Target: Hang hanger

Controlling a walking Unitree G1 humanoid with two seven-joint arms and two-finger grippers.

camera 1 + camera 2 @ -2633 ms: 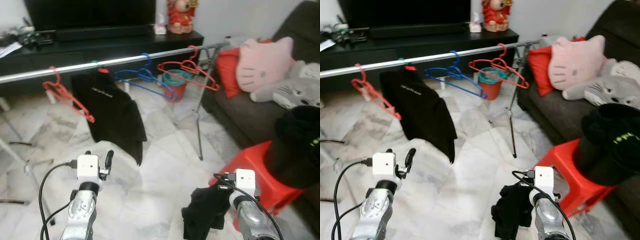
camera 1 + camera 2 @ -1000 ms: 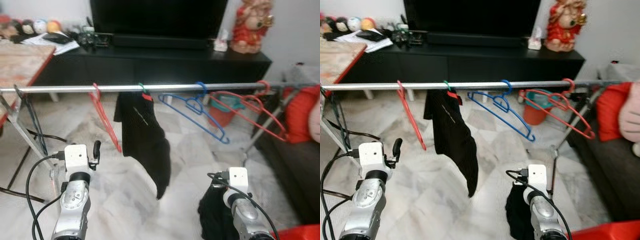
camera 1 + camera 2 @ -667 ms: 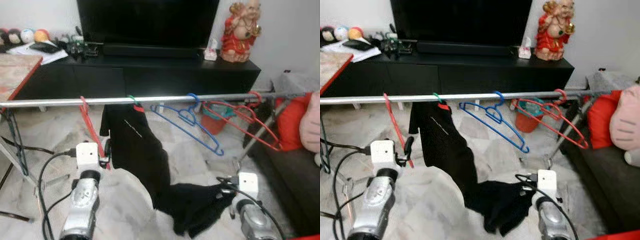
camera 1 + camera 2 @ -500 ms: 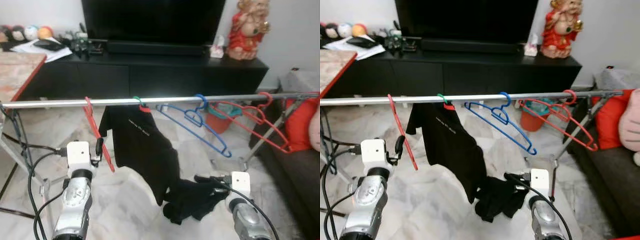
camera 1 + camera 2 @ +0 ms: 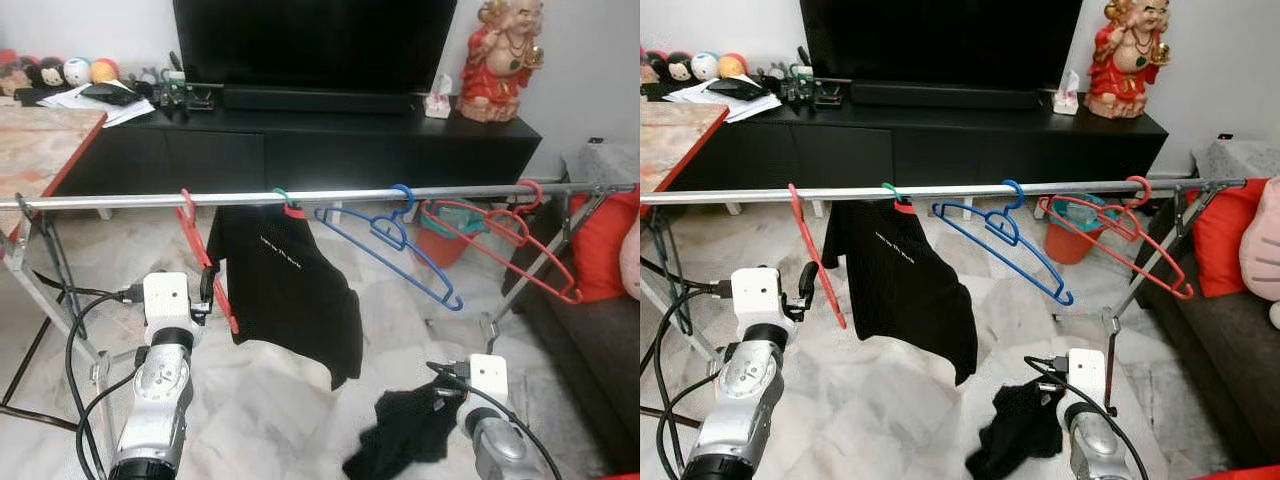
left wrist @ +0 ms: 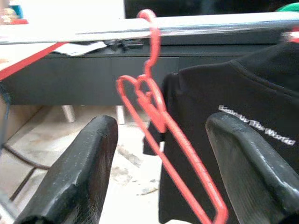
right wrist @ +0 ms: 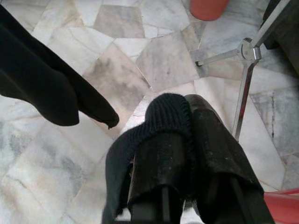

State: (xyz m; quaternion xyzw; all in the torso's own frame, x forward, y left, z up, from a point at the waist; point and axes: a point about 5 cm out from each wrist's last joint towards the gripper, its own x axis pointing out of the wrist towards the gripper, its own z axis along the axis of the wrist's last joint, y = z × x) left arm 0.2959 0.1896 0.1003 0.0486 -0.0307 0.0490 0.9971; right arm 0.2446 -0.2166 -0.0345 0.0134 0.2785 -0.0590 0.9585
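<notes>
A silver rail [image 5: 330, 195] runs across the room. On it hang a red hanger [image 5: 205, 265], a black T-shirt [image 5: 290, 300] on a green-hooked hanger, a blue hanger [image 5: 395, 240] and another red hanger [image 5: 510, 235]. My left gripper [image 5: 208, 292] is open right by the left red hanger; in the left wrist view that hanger [image 6: 159, 121] hangs between the two fingers [image 6: 84, 163] without touching them. My right gripper [image 7: 187, 140] is low and shut on a black garment [image 5: 405, 440], which droops toward the floor and covers its fingertips.
A black TV stand [image 5: 300, 140] with a TV and a red figurine [image 5: 500, 60] stands behind the rail. An orange bin [image 5: 440, 235] sits beyond it. The rack's legs [image 5: 525, 275] and a sofa with a red cushion [image 5: 605, 245] are on the right, a table [image 5: 40, 140] on the left.
My right gripper has dropped lower with the black garment, which now hangs apart from the T-shirt's hem. The left gripper stays beside the red hanger. The camera shifted slightly.
</notes>
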